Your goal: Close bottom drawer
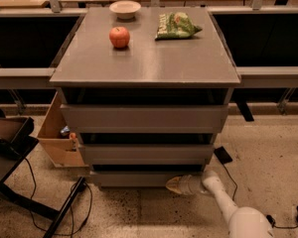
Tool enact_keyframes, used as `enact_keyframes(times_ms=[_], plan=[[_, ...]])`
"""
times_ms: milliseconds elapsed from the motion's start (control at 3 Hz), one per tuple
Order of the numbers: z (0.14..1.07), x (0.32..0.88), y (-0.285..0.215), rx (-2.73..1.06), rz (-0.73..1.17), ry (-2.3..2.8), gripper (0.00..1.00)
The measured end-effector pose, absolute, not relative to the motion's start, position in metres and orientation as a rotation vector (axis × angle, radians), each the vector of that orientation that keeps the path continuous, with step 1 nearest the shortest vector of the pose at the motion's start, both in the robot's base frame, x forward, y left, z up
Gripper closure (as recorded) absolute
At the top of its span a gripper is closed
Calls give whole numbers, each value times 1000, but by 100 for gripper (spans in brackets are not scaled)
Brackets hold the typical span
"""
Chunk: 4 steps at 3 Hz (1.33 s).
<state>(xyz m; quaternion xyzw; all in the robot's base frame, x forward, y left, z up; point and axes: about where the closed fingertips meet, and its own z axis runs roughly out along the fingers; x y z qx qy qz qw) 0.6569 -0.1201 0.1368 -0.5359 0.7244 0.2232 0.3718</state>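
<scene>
The bottom drawer [134, 178] is the lowest of three grey drawers in the cabinet, with a plain flat front sitting close under the drawer above. My gripper [175, 184] is at floor level at the right part of that front, its pale tip touching or almost touching it. My white arm [223, 202] reaches in from the lower right.
The cabinet top [149, 58] holds a red apple [119, 36], a white bowl [125, 8] and a green snack bag [176, 25]. A cardboard box [57, 135] stands at the cabinet's left. Black cables and a stand leg [64, 209] lie on the floor at left. A dark flat object [222, 154] lies at right.
</scene>
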Motion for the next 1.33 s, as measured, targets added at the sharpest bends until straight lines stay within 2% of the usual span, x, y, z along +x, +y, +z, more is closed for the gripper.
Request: enact_keyframes(times_ms=[333,667,1000,1333], plan=[[140,638,-125,-1396,580,1859,100],[181,629,-224,-1384,344,1967,100],[252,615,-349,-1326,23,2073,100],[347,564,-463,-1336,-338,2141,100]])
